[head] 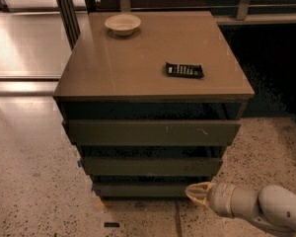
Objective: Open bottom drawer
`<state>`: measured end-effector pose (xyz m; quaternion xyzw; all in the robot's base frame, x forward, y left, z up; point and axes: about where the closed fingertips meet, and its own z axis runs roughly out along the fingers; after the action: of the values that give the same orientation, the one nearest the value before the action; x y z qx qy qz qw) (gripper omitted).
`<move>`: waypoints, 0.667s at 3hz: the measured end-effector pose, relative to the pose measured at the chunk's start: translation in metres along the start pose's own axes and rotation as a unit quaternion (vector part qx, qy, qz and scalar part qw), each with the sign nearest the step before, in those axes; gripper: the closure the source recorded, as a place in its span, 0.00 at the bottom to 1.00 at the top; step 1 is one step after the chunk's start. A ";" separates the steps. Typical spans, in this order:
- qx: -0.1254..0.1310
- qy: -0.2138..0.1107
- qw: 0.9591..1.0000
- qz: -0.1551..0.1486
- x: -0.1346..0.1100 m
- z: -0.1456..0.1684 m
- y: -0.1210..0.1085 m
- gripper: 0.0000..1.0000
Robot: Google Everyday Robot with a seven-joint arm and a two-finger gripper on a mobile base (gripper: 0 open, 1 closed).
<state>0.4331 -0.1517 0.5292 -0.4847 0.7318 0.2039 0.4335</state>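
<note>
Dark bottom drawer (pixel 138 191) lies crosswise, facing us; gripper (pixel 193 193) at right end.

We held our gripper (pixel 197 193) low at five o'clock, our pale arm (pixel 266 209) stretched behind it, pointing toward nine o'clock.

Speckled floor (pixel 29 191) in front, glossy pale floor strip (pixel 24 48) at left, dark metal posts (pixel 66 14) behind.

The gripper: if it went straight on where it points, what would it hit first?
Most likely the bottom drawer; the gripper at lower right points left at its front's right end, though depth is unclear.
</note>
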 end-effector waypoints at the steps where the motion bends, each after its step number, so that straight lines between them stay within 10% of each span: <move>1: 0.048 0.014 0.997 0.055 0.067 0.053 -0.033 1.00; 2: 0.071 0.035 0.991 0.109 0.124 0.093 -0.060 1.00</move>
<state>0.5079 -0.1779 0.3825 -0.3768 0.8077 0.1806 0.4160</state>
